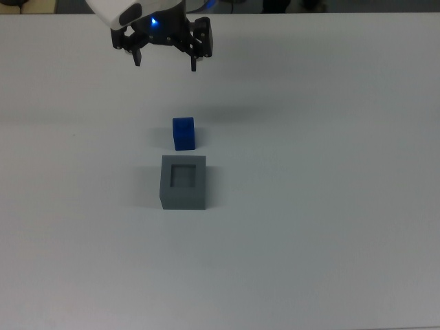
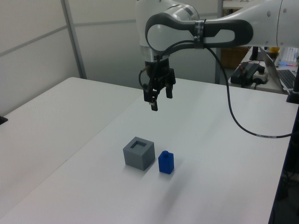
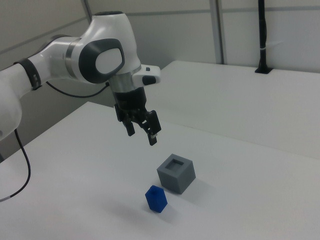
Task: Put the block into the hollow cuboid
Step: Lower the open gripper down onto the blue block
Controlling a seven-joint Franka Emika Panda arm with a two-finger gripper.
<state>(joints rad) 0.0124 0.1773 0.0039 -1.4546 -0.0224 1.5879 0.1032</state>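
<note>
The small blue block point(image 1: 183, 133) stands upright on the white table, just beyond the grey hollow cuboid point(image 1: 183, 182) in the top view, with a small gap between them. The cuboid's square recess faces up and holds nothing. In the left view the block point(image 2: 166, 162) sits right of the cuboid point(image 2: 139, 153); in the right view the block point(image 3: 156, 199) is nearer the camera than the cuboid point(image 3: 176, 173). My gripper point(image 1: 166, 63) hangs in the air, open, well above and behind the block, holding nothing; it also shows as the gripper point(image 2: 160, 101) and the gripper point(image 3: 141, 135).
The white table point(image 1: 330, 227) spreads wide around both objects. A black cable point(image 2: 233, 116) trails from the arm over the table in the left view. A desk with equipment point(image 2: 254, 72) stands behind the table's far edge.
</note>
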